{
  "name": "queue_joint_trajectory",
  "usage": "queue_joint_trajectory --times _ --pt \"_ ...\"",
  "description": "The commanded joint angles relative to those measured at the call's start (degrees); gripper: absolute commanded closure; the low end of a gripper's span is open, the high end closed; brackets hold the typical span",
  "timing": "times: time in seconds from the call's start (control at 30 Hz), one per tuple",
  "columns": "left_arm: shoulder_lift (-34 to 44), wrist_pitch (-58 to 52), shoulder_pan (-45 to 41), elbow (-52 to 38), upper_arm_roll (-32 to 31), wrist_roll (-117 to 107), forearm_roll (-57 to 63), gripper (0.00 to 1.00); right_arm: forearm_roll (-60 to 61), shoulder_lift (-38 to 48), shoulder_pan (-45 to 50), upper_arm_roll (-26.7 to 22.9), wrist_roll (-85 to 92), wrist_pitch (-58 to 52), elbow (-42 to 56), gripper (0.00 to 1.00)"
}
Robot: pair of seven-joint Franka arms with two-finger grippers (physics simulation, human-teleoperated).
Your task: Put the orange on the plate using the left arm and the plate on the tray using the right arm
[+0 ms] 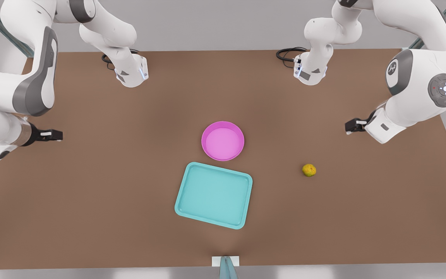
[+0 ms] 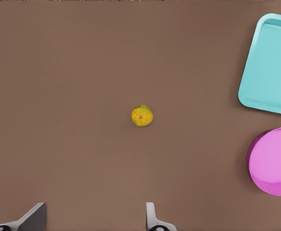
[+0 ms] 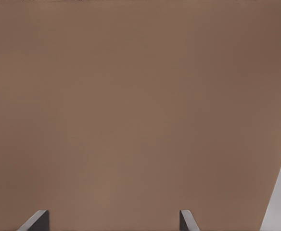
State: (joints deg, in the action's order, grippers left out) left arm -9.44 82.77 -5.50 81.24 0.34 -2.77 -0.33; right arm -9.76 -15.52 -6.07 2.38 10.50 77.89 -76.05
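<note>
Two white robot arms hang over a brown tabletop [image 1: 91, 193], one at each side of the front view. At the front view's right is the left pincer [image 1: 350, 126], raised above the tabletop well apart from everything, its fingers spread wide and holding nothing; in the left wrist view its two fingertips [image 2: 34, 216] stand far apart. At the front view's left is the right pincer [image 1: 54, 135], also raised, wide open and empty, over bare tabletop near the edge.

Near the middle of the tabletop sits the round pink plate [image 1: 223, 140], with nothing in it. Just beside it, on the near side, lies the teal rectangular tray [image 1: 213, 195], slightly turned; their rims look almost touching, though I cannot tell whether they meet. The small bumpy yellow-orange orange [image 1: 309, 170] rests alone on the tabletop, toward the front view's right of plate and tray, between them and the left pincer.
</note>
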Motion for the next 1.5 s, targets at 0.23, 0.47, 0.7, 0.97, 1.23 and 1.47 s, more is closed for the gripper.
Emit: queue_joint_trajectory --times 0.23,0.47,0.7,0.97,1.23,1.47 --pt "-17.7 33.0 -6.3 17.7 -0.8 -2.4 -0.8 0.00 0.1 -0.3 0.0 0.0 4.4 2.4 0.1 0.00" --pt "-24.1 39.9 -6.2 21.0 -0.5 -1.9 -0.3 0.00 0.1 -0.3 -0.1 0.0 4.2 2.4 0.1 0.00" --pt "-25.3 39.3 -5.3 21.1 0.9 -1.6 0.0 0.00 0.1 -0.4 0.0 0.0 4.2 2.4 0.1 0.00" --pt "-28.1 43.3 -5.4 21.1 0.9 -1.9 -0.1 0.00 0.1 -0.4 0.0 0.0 4.2 2.4 0.1 0.00" --pt "-29.0 46.6 -4.9 21.0 0.9 -1.7 -0.1 0.00 0.1 -0.4 0.0 0.0 4.3 2.4 0.1 0.00" --pt "-28.7 46.1 -4.8 21.0 0.9 -2.1 -0.3 0.36 0.1 -0.4 0.0 0.0 4.3 2.4 0.0 0.00"
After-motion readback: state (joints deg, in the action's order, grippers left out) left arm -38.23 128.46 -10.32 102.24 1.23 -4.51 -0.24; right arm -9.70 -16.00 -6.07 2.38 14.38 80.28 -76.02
